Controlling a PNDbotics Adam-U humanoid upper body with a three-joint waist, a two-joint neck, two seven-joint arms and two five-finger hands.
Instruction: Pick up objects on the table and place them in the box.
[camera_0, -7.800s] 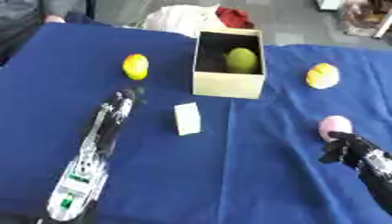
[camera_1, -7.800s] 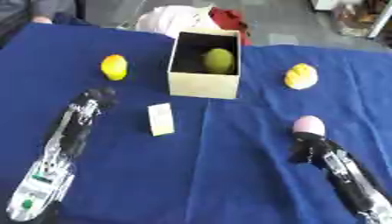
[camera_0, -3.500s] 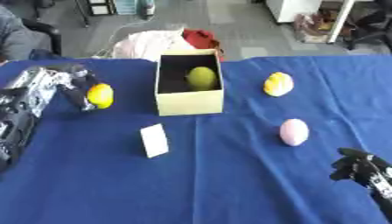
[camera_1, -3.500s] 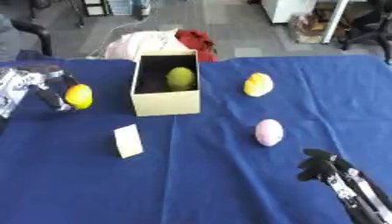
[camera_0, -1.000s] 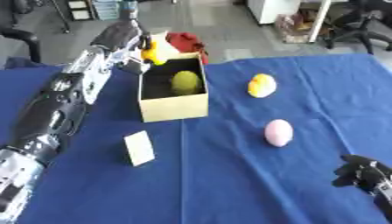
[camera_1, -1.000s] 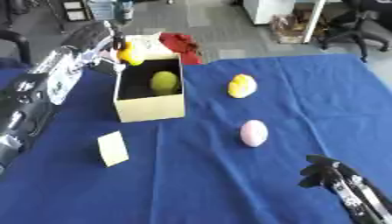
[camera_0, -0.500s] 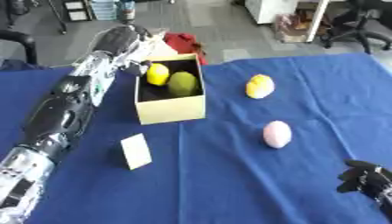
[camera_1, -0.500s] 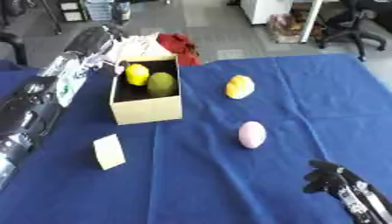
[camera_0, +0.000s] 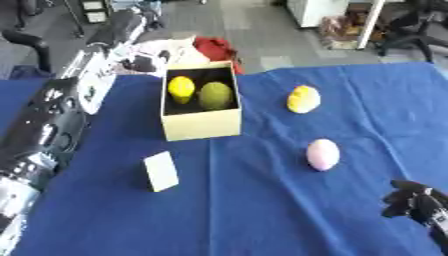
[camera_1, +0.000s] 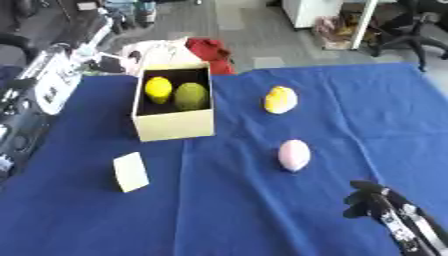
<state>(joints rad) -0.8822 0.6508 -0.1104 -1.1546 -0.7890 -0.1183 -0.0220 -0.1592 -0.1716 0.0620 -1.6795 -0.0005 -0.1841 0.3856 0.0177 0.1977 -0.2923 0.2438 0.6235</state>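
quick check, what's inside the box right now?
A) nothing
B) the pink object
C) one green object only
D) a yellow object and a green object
D: the box holds a yellow object beside a green object, while the pink object lies on the blue table outside it.

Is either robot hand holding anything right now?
Nothing is held. The right robot hand is curled and empty; the left robot hand is too blurred to read, with nothing visible in it.

left arm (camera_0: 52, 120) black with silver-white panels; right hand (camera_1: 372, 200) black, its wrist carrying silver parts.
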